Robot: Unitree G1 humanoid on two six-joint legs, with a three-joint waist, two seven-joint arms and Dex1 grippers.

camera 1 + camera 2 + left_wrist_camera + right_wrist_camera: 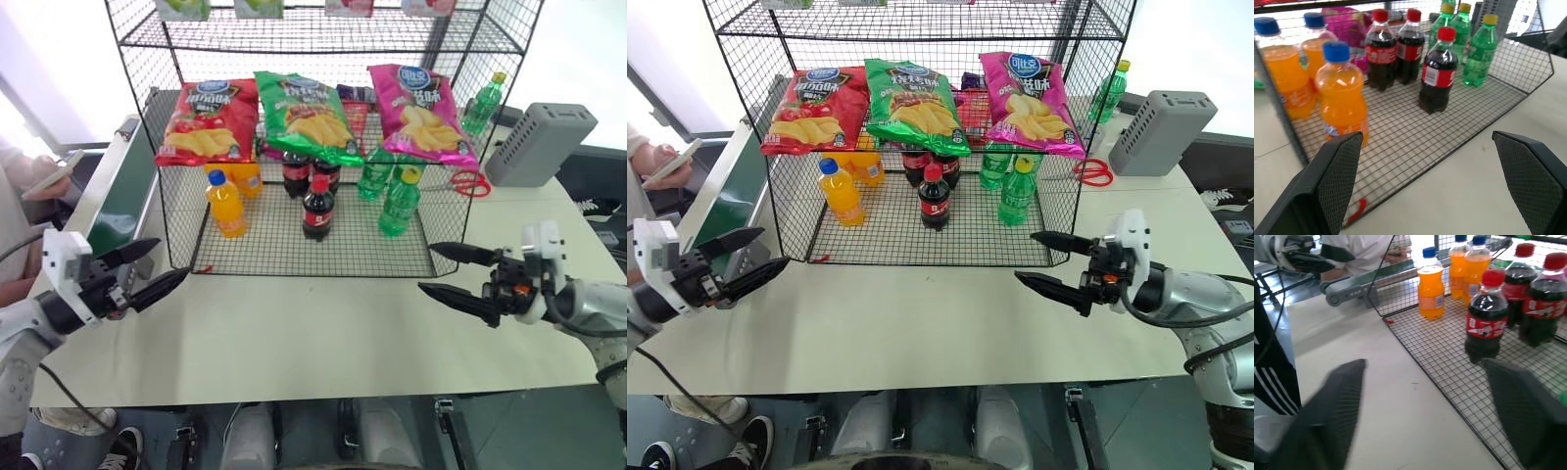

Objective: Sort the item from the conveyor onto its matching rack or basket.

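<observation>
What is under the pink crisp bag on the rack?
Green bottles stand on the rack's bottom grid beneath the pink crisp bag. The bag hides the shelf wire directly beneath it.

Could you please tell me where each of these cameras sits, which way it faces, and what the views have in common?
Left eye and right eye views: on the head, looking forward and down over the table at the black wire rack; the left gripper and right gripper both show, open.
Left wrist view: on the left wrist, looking along its fingers into the rack's bottom tier.
Right wrist view: on the right wrist, looking along its fingers across the same tier toward the conveyor.
Shared: the front cola bottle stands in all views.
</observation>
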